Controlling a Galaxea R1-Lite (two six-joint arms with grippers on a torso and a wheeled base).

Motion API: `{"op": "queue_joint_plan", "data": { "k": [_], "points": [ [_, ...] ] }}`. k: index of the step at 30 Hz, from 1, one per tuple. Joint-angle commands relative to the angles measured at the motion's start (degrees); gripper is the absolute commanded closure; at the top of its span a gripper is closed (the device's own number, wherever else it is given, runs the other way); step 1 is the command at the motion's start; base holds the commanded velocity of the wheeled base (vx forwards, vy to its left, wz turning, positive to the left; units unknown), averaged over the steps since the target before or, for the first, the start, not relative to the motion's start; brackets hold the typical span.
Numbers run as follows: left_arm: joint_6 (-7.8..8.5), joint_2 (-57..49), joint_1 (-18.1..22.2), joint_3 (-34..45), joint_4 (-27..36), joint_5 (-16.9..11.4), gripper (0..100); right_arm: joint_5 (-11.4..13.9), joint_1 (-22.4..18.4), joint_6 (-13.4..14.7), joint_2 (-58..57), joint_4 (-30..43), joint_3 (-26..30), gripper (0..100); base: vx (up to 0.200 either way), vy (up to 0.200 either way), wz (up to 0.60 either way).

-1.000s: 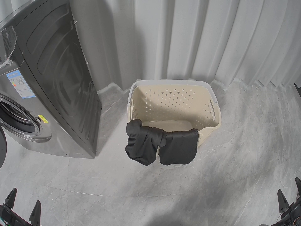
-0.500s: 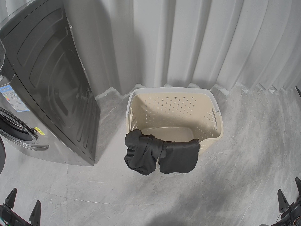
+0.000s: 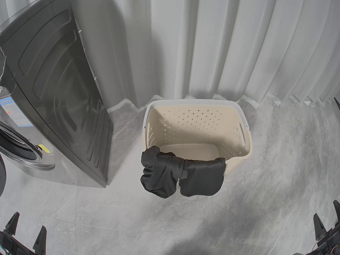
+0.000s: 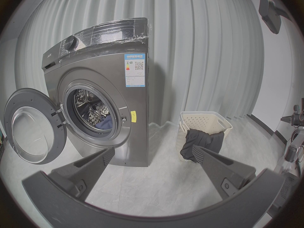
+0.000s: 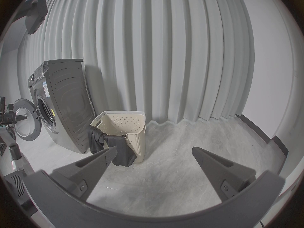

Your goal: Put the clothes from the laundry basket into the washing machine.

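The dark garment (image 3: 182, 174) hangs over the near rim of the laundry basket (image 3: 193, 102), which stands against the far curtain (image 3: 212, 36). A strip of floor (image 3: 177, 224) separates it from the washing machine (image 3: 53, 100) on the left, whose door (image 4: 31, 125) stands open. Bare floor lies between the basket and the near edge, where the left gripper (image 3: 28, 224) and right gripper (image 3: 326, 213) sit, fingers spread apart, empty.

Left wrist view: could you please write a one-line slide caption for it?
Open left gripper facing the washing machine, door open, with dark clothes draped over the laundry basket rim.
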Motion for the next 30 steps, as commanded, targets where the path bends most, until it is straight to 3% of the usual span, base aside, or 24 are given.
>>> {"op": "queue_joint_plan", "data": {
  "k": [1,10,12,14,17,19,21,25,26,30],
  "points": [
    [0.12,-0.5,0.0,0.8,0.0,0.0,0,0.0,0.0,0.0,-0.9,0.0,0.9,0,0.000,0.000,0.00],
    [0.03,-0.5,0.0,0.8,0.0,0.0,0,-0.6,0.0,0.4,-0.9,-0.3,0.9,0,0.000,0.000,0.00],
    [0.38,-0.5,0.0,0.8,0.0,-0.1,0,-1.0,0.0,0.6,-0.9,-2.7,-2.8,0,0.000,0.000,0.00],
    [0.56,-0.5,0.1,0.8,-0.1,-0.1,0,-1.6,0.4,2.7,0.6,-2.8,-9.7,0,0.000,0.000,0.00],
    [0.73,-0.5,0.1,0.8,-0.1,-0.1,0,-0.2,0.4,5.1,8.7,2.4,-14.5,0,0.000,0.000,0.00],
    [0.38,-0.5,0.1,0.8,-0.1,-0.1,0,1.4,0.6,5.9,12.3,3.6,-14.7,0,0.000,0.000,0.00],
    [0.38,-0.5,0.0,0.8,-0.1,-0.1,0,4.9,1.4,7.4,22.5,2.7,-14.7,0,0.000,0.000,0.00],
    [0.73,-0.5,0.1,0.8,-0.1,-0.1,0,5.6,1.6,6.3,31.8,-0.5,-14.6,0,0.000,0.000,0.00],
    [0.82,-0.5,0.1,0.8,-0.1,-0.2,0,5.6,2.8,4.7,38.7,-4.0,-14.7,0,0.000,0.000,0.00],
    [0.91,-0.5,0.1,0.8,-0.1,-0.2,0,5.4,6.4,5.1,48.3,-9.7,-14.5,0,0.050,0.000,0.00]
  ]
}}
